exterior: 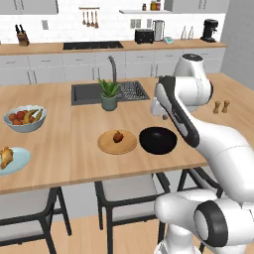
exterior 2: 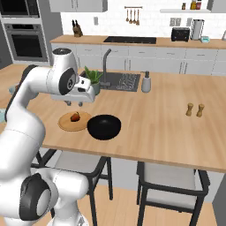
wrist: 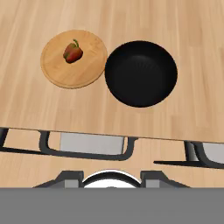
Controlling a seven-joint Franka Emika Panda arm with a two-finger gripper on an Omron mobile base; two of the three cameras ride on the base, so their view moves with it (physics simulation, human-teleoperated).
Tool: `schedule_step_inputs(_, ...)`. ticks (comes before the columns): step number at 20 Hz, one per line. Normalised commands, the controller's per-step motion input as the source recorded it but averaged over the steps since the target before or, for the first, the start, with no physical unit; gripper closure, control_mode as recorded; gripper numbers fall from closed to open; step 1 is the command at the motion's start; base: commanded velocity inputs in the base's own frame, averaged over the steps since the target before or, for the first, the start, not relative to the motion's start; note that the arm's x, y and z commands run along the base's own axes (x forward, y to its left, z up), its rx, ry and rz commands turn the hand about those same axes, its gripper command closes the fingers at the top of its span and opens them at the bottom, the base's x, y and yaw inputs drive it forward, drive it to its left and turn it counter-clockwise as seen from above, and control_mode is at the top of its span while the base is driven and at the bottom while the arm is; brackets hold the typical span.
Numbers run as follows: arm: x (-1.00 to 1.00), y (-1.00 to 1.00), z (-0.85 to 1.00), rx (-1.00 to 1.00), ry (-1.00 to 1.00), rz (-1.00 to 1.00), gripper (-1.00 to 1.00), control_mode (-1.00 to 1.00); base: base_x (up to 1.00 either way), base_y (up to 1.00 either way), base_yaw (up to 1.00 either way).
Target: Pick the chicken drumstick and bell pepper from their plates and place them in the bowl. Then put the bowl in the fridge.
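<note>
Hand view, looking down on the counter: bell pepper (wrist: 72, 51) lies on the tan wood plate (wrist: 87, 70), a little off the plate's centre. Black bowl (wrist: 141, 73) sits just beside that plate, rims nearly touching; nothing inside the bowl. No brand, label or readable writing on the pepper, plate or bowl at this resolution.

Left base view: pepper (exterior: 118, 137) on the wood plate (exterior: 106, 145), bowl (exterior: 158, 140) close at its side, both near the front edge of the wooden island counter (exterior: 64, 163). Chicken drumstick (exterior: 5, 157) rests on the pale blue plate (exterior: 19, 161), well apart from the bowl, at the left of the counter. Pale fruit bowl (exterior: 25, 118) stands behind the blue plate.

Right base view: gripper (exterior 2: 74, 103) hangs above the counter, over the far edge of the wood plate (exterior 2: 67, 126), clear of the pepper (exterior 2: 75, 116) and touching nothing. Bowl (exterior 2: 103, 126) lies below and off to one side of it. Claw state: fingertips well apart in the hand view; open. Nothing seen held.

Further out: potted plant (exterior: 109, 94), sink (exterior: 89, 93), two small shakers (exterior 2: 194, 110), toaster (exterior 2: 180, 34); no legible markings on any.
</note>
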Motion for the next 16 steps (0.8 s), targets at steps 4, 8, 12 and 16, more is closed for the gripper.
schedule_step_inputs(4,-0.13,0.00,-0.04,0.00,0.00,0.00,-1.00,-1.00,0.00,0.00,0.00)
schedule_step_inputs(8,-0.09,0.80,-0.31,0.00,0.00,0.00,-1.00,-1.00,0.00,0.00,0.00)
schedule_step_inputs(12,0.25,1.00,-0.45,-0.07,0.00,-0.04,-1.00,-1.00,0.00,0.00,0.00)
schedule_step_inputs(16,0.94,0.74,-0.48,-0.03,0.02,-0.16,-1.00,-1.00,0.00,0.00,0.00)
